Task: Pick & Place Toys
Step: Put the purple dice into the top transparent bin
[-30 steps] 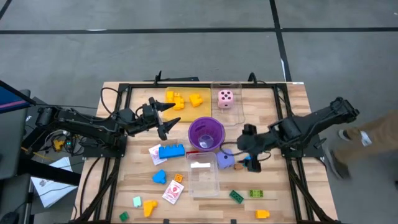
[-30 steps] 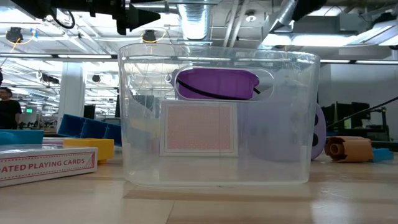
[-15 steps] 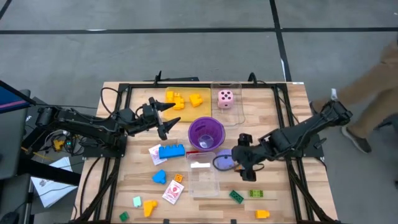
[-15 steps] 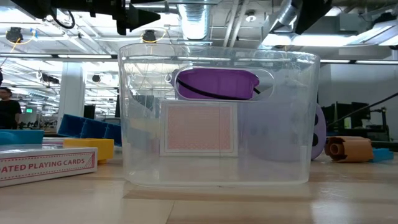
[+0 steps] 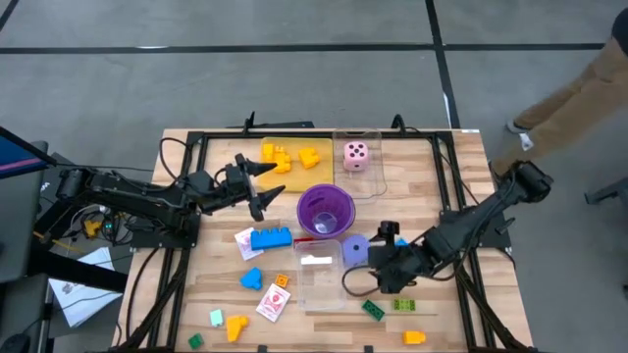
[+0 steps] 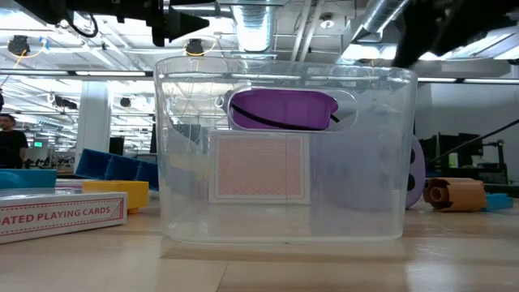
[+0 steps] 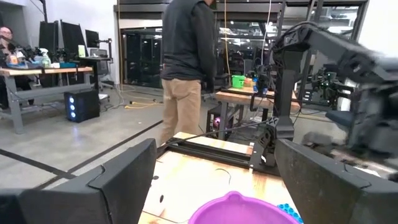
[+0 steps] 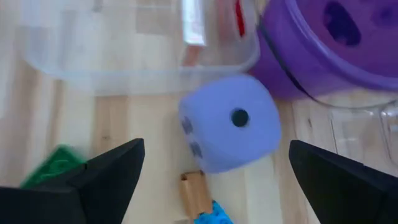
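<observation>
left gripper (image 5: 263, 186): I've got it parked over the yellow tray (image 5: 257, 173), fingers spread, holding nothing. No shift across the last second. Purple cup (image 5: 326, 210) sits just ahead of its tips; its rim shows at the foot of the left wrist view.

blue brick (image 5: 271, 237): just below-left of that cup, untouched, near the left gripper's idle spot.

clear tray (image 5: 320, 277): centre table, one white-red card (image 5: 315, 260) lying in it. Its wall is just beyond the purple die as my right wrist camera sees it.

purple die (image 8: 228, 122): on the wood, between the right fingers' line of approach, touching or nearly touching the cup's base and just beside the clear tray. Not gripped yet.

right gripper (image 5: 378, 276): this is the change. A second ago it was up beside the cup; now it has swung down and back, to just right of the clear tray, with the die ahead of it. Fingers wide apart, empty.

small tan piece (image 8: 194, 193): just nearer to the gripper than the die, could get nudged on closing.

green brick (image 5: 373, 310): close beside the right gripper, loose on the table.

meaning: my read is I'm lining up a grab on the die; pick not started, most toys are scattered across the table.

person (image 7: 186, 68): standing beyond the table edge in the left wrist view; legs at the high view's right edge.
</observation>
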`<state>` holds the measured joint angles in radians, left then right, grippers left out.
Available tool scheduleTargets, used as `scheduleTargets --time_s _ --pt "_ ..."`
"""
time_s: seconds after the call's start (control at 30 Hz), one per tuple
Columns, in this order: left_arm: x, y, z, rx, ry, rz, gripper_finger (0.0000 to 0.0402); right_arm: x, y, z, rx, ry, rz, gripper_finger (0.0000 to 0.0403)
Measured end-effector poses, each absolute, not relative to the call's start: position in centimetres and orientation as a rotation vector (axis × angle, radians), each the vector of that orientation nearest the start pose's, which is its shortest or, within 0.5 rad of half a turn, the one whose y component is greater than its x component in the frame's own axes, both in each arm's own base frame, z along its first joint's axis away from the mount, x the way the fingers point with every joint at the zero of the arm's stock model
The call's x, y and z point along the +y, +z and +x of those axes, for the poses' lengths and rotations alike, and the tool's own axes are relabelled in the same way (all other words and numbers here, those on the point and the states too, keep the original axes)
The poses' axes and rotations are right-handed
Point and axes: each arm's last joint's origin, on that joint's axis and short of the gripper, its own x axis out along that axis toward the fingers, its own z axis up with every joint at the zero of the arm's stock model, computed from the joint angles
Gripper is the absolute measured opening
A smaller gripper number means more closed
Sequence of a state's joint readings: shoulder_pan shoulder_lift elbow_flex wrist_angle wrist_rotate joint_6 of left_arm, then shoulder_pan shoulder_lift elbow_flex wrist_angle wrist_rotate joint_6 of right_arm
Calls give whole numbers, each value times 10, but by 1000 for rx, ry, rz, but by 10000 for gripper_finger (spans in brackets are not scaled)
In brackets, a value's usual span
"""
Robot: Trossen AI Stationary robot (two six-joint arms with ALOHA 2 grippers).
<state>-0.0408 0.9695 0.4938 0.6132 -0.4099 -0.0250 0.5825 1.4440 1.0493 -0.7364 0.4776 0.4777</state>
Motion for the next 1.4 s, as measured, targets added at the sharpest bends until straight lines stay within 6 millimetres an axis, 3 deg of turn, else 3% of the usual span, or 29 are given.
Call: scheduleTargets --time_s 0.27,0.7,0.93,1.4 --pt "-1 273 210 -120 349 -64 323 115 218 225 779 -64 -61 392" --pt "-5 272 210 -102 329 -59 323 82 191 245 771 15 -124 392" --pt "-5 271 210 -92 330 -52 323 79 193 250 747 84 -104 389" --pt "-5 271 210 -92 330 -52 323 69 173 245 680 100 -69 388"
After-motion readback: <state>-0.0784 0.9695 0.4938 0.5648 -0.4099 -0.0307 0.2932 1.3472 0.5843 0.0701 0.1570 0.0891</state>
